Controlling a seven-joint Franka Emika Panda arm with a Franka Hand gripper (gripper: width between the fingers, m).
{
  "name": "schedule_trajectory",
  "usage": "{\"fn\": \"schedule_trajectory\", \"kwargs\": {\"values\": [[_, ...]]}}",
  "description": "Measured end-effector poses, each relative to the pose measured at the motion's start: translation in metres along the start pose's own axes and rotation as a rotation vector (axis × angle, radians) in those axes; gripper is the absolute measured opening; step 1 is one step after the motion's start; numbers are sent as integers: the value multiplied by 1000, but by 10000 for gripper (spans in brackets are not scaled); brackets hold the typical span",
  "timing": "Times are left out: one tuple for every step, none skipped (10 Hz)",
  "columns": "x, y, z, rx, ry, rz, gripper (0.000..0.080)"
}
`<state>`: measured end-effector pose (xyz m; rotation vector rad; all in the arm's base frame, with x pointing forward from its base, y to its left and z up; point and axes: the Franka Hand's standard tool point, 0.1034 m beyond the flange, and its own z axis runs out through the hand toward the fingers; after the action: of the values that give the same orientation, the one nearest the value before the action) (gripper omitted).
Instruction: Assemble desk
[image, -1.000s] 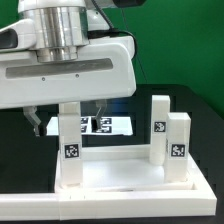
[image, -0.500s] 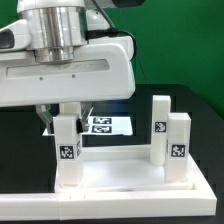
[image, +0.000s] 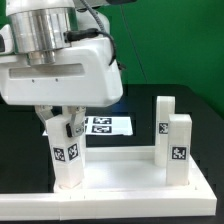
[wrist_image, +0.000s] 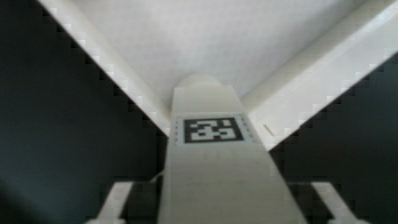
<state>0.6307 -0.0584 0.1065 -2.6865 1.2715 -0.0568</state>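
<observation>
You have the gripper (image: 68, 126) pinching the top of a leg (image: 67, 158) standing in the desk panel (image: 130, 182) (three others upright), so next twist it home.

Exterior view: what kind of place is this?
Likely a robot lab test bench, not a home or shop. A black table before a green backdrop, a marker board fixed flat on it, and tagged desk legs under the arm's fingers.
</observation>
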Motion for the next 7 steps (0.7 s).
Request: {"fn": "schedule_trajectory", "kwargs": {"values": [[-3,-2,1,-4,-5,134,289],[-6,-4,2,-14,-15,255,289],[-7,-7,4,-16,-14,403,290],[-8,-8,4,-7,-1,515,290],[-10,-8,4,-3,7,557,290],[-9,-8,4,-3,6,532,290],[-10,-7,5,-11,6,446,367]]}}
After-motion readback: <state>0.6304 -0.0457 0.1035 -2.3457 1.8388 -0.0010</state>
